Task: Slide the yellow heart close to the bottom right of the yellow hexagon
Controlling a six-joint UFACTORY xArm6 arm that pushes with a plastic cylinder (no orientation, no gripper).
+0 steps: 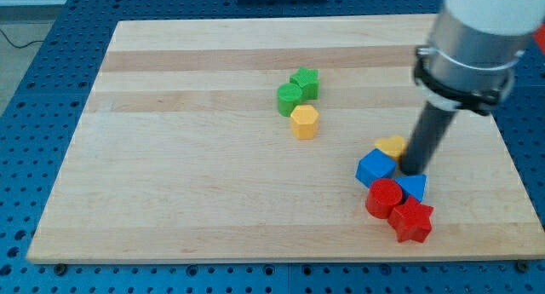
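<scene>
The yellow hexagon (304, 122) sits near the board's middle, just below a green round block (289, 98) and a green star (305, 82). The yellow heart (390, 146) lies lower right of it, partly hidden behind my rod. My tip (414, 171) rests just right of the heart and touches or nearly touches it. A blue cube-like block (375, 168) sits right below the heart.
A blue triangle block (415, 187) lies under my tip. A red cylinder (384, 198) and a red star (411, 221) sit below that, near the board's bottom edge. The arm's grey body (473, 38) fills the view's top right.
</scene>
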